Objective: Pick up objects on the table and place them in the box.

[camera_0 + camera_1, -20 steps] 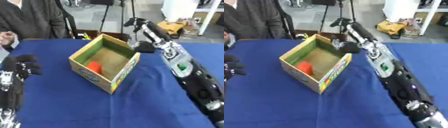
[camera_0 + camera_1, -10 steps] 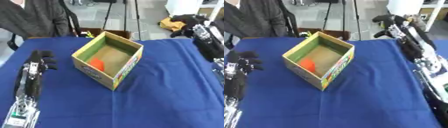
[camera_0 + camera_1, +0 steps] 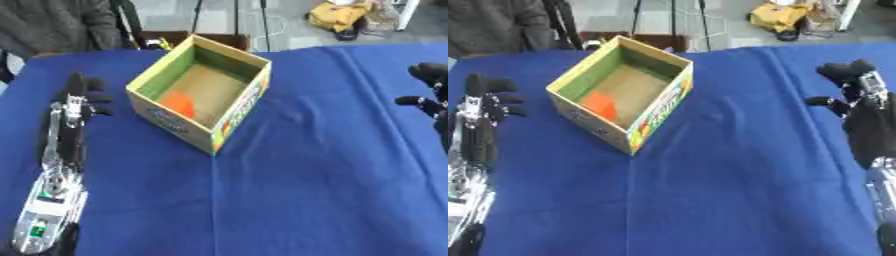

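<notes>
An open cardboard box (image 3: 231, 114) with green inner walls stands on the blue tablecloth, left of centre. An orange object (image 3: 178, 104) lies inside it on the bottom, near the left wall. My left hand (image 3: 80, 94) lies to the left of the box, fingers stretched out and holding nothing. My right hand (image 3: 852, 84) hovers at the right edge of the table, well away from the box, its fingers relaxed and empty.
The blue tablecloth (image 3: 306, 175) covers the whole table. A person in a dark sweater (image 3: 52, 25) sits at the far left edge. Black stand legs and a yellow bag (image 3: 346, 15) lie on the floor behind the table.
My right arm has drawn back from above the box to the right edge of the table. My left arm has come further into view beside the box. The camera has shifted.
</notes>
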Robot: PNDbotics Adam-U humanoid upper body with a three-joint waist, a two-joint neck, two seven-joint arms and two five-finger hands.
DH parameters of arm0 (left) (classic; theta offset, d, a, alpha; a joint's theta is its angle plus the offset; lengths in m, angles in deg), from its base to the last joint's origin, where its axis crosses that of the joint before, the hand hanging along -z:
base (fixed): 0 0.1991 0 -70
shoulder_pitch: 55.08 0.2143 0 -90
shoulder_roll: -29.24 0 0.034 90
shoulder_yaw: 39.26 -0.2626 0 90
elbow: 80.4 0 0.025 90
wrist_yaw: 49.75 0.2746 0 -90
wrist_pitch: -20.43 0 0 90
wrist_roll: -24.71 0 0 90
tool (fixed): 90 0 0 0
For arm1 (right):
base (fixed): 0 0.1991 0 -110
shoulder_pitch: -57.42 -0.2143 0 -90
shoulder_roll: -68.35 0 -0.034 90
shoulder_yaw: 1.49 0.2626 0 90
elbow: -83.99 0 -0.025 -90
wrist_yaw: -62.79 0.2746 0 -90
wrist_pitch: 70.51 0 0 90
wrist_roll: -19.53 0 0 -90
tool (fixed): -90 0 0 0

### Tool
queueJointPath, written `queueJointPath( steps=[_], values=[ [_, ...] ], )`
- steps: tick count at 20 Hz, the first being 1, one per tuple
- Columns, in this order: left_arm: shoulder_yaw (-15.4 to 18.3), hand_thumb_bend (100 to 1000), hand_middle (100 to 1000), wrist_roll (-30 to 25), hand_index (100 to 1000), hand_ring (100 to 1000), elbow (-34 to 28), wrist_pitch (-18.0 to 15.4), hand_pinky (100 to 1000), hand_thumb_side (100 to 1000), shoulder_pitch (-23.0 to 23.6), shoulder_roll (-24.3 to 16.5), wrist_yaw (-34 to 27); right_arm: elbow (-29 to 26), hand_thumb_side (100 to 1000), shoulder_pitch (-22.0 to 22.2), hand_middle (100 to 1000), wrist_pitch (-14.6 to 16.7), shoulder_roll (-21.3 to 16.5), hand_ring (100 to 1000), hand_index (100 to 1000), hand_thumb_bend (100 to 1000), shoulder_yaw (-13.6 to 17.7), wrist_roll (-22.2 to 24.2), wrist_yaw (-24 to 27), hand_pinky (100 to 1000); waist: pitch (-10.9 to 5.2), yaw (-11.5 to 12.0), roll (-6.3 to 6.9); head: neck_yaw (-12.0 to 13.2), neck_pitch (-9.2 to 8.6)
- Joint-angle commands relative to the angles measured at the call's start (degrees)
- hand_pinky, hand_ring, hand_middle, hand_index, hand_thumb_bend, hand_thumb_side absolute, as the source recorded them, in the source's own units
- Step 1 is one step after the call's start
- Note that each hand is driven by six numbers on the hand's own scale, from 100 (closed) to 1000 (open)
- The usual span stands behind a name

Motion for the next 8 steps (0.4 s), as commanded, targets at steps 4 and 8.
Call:
queueJointPath(
  steps=[4,8],
  values=[
    [-0.03,645,600,-0.14,679,590,-0.59,-0.35,513,832,0.00,-0.46,-0.06,-5.98,805,2.49,751,-0.69,0.31,979,757,100,0.79,-1.17,-1.12,637,-0.78,0.23,-0.11,-0.69,1.39],
    [-0.14,645,599,-0.17,678,590,-0.67,-0.41,512,832,0.14,-0.31,-0.16,-6.32,805,2.73,749,-1.05,0.61,979,754,100,0.77,-1.35,-1.86,636,-0.63,0.34,-0.05,0.11,1.08]
  ],
)
